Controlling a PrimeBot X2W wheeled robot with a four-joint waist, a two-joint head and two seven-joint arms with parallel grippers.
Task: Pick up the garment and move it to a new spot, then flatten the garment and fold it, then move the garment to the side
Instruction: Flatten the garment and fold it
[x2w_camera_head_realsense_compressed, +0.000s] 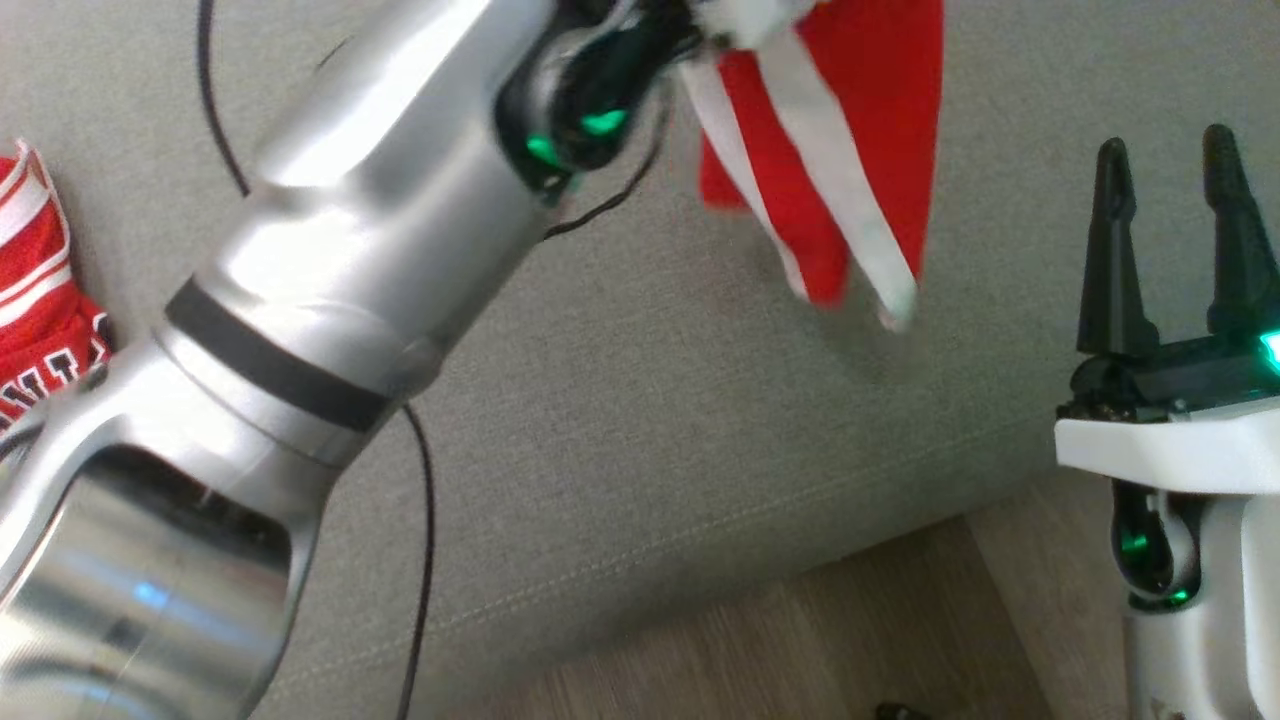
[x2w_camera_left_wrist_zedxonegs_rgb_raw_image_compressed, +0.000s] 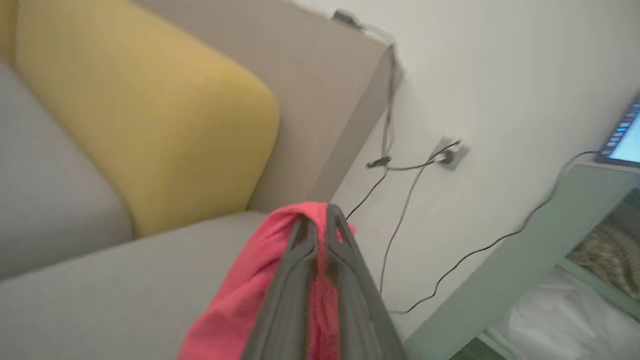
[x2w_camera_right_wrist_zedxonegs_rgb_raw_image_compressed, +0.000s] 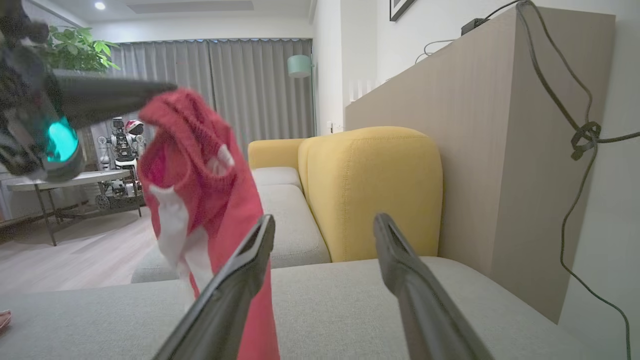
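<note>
The garment (x2w_camera_head_realsense_compressed: 880, 130) is red with white stripes and hangs in the air above the grey sofa seat (x2w_camera_head_realsense_compressed: 650, 400). My left gripper (x2w_camera_head_realsense_compressed: 715, 20) is shut on its top edge. In the left wrist view the closed fingers (x2w_camera_left_wrist_zedxonegs_rgb_raw_image_compressed: 300, 260) pinch the red fabric (x2w_camera_left_wrist_zedxonegs_rgb_raw_image_compressed: 235, 300), which drapes down to the left. The right wrist view has the garment (x2w_camera_right_wrist_zedxonegs_rgb_raw_image_compressed: 210, 200) dangling from the left gripper (x2w_camera_right_wrist_zedxonegs_rgb_raw_image_compressed: 150, 90) at the upper left. My right gripper (x2w_camera_head_realsense_compressed: 1165, 160) stands open and empty at the seat's right, its fingers (x2w_camera_right_wrist_zedxonegs_rgb_raw_image_compressed: 250, 260) well to the right of the hanging cloth.
Another red garment with white lettering (x2w_camera_head_realsense_compressed: 40, 290) lies at the seat's left edge. A yellow cushion (x2w_camera_right_wrist_zedxonegs_rgb_raw_image_compressed: 370, 190) and a tall beige panel (x2w_camera_right_wrist_zedxonegs_rgb_raw_image_compressed: 480, 150) stand behind the seat. Cables (x2w_camera_left_wrist_zedxonegs_rgb_raw_image_compressed: 400, 200) hang by the wall. Wood floor (x2w_camera_head_realsense_compressed: 800, 640) borders the seat's front.
</note>
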